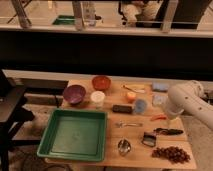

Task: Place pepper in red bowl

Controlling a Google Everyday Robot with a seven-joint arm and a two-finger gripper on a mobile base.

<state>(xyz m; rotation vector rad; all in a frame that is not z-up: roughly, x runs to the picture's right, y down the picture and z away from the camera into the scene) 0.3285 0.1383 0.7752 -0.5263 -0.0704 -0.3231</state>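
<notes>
The pepper [158,118], slim and red-orange, lies on the wooden table [135,155] towards the right. The red bowl [101,81] stands at the back of the table, right of the purple bowl [74,93] and behind the white cup [98,98]. My white arm [183,99] comes in from the right. Its lower end, with the gripper [170,120], hangs just right of the pepper and well above it. The gripper itself is mostly hidden by the arm.
A green tray [75,135] fills the front left. An orange ball [130,96], a blue-grey round lid [140,105], a dark block [122,108], a fork [129,124], a metal cup [124,146], black tools [167,131] and grapes [171,154] lie around the pepper.
</notes>
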